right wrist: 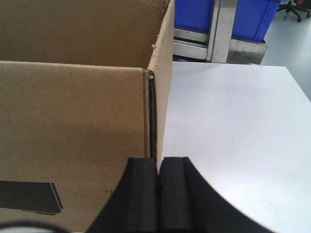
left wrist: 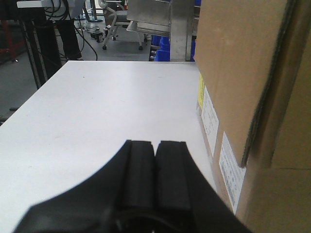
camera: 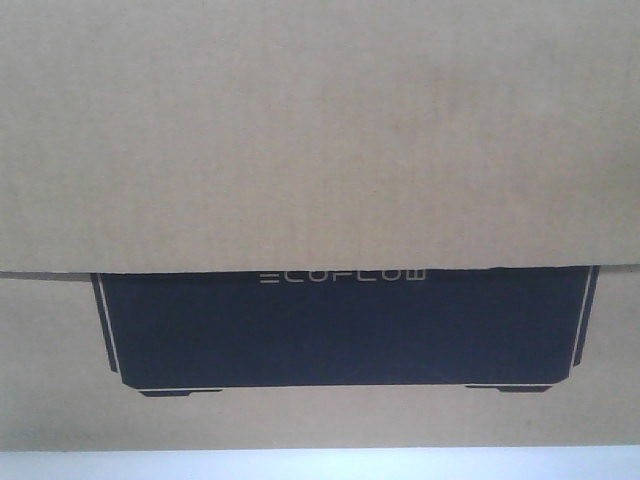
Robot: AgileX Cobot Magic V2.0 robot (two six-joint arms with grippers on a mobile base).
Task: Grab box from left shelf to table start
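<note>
Box [right wrist: 73,121] btwn closed left pincer [left wrist: 155,145], right pincer [right wrist: 158,162].

Front-facing view: set very close to the box [camera: 320,150], square-on to its printed face, which fills the picture; only a thin strip of surface [camera: 320,465] shows at the bottom edge.

Left wrist view: low over the surface [left wrist: 107,111], looking along it past the left end effector [left wrist: 155,148], with the box [left wrist: 243,73] at the right edge.

Right wrist view: behind the right end effector [right wrist: 158,165], close to a box [right wrist: 73,121] corner.

All 3 views share box and surface.
</note>
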